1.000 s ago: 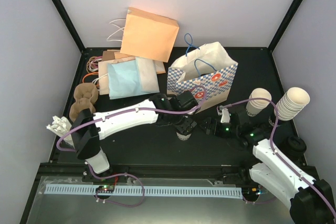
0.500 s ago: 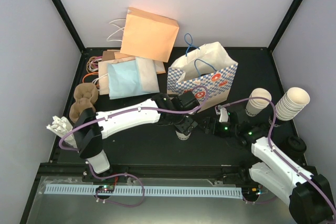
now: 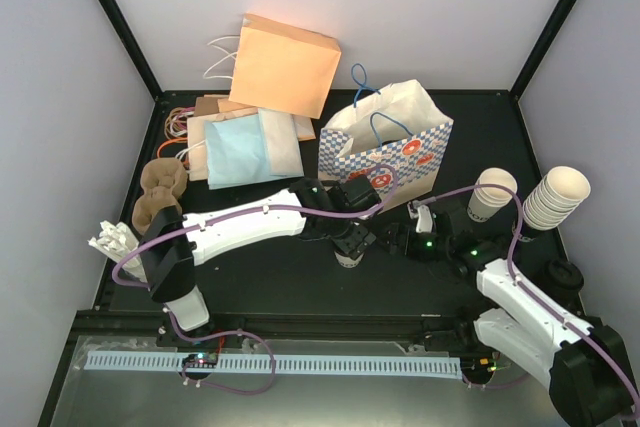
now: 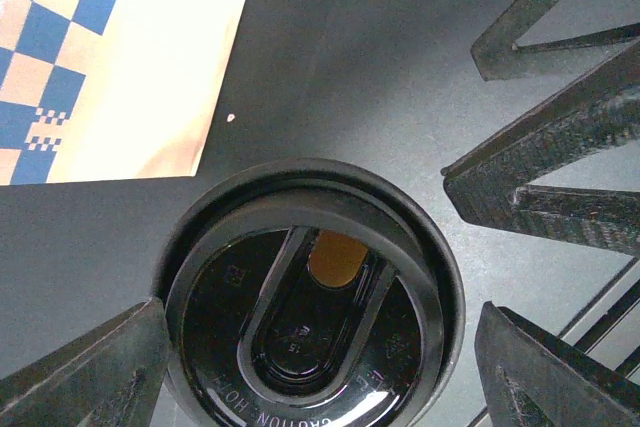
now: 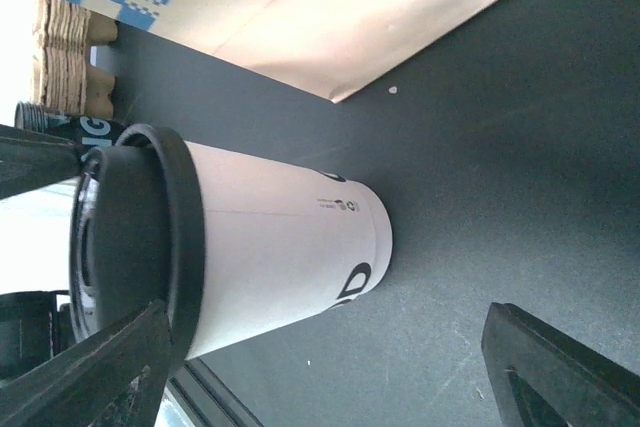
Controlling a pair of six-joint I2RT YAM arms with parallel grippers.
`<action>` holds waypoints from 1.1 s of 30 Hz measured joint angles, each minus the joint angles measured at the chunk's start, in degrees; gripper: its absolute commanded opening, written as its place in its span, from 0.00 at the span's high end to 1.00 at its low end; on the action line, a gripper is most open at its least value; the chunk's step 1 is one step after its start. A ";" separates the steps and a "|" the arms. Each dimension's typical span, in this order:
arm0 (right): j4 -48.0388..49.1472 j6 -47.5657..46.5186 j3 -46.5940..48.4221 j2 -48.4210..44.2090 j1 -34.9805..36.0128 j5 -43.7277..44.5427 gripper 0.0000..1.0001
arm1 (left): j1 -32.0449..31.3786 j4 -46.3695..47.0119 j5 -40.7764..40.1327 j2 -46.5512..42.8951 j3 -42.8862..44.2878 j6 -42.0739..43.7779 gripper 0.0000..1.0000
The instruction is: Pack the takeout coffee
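Capping the takeout coffee (image 5: 280, 247), a lid (image 4: 305, 317) reads "CAUTION HOT".

Takeout coffee (image 5: 280, 237) just before upright bag (image 3: 395, 142), cup stacks (image 3: 556, 197) at right, flat bags (image 3: 245, 142) apparently overlapping, back-left

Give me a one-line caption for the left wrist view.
Open left gripper straddles the black-lidded coffee cup from above, upright on the dark table beside the blue-checked bag.

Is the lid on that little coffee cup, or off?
On: a black lid caps the white cup, seen from above and side-on.
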 measured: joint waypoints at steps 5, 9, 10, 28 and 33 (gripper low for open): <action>1.38 0.00 -0.74 2.60 0.00 -1.44 0.14 | -0.07 -0.87 -0.96 0.00 0.04 -0.11 0.08; 2.23 0.00 -0.87 3.78 0.00 -2.60 0.15 | -0.07 -1.46 -1.66 0.00 0.04 -0.31 0.08; 2.40 0.00 -0.87 3.76 0.00 -2.75 0.15 | -0.07 -1.51 -1.68 0.00 0.04 -0.33 0.08; 3.37 0.00 -0.87 3.10 0.00 -3.45 0.15 | -0.35 -1.49 0.17 -0.94 0.04 -0.31 0.10; 3.37 -0.02 -0.87 3.10 0.00 -3.82 0.16 | -0.33 -1.25 0.15 -0.92 0.04 -0.39 0.11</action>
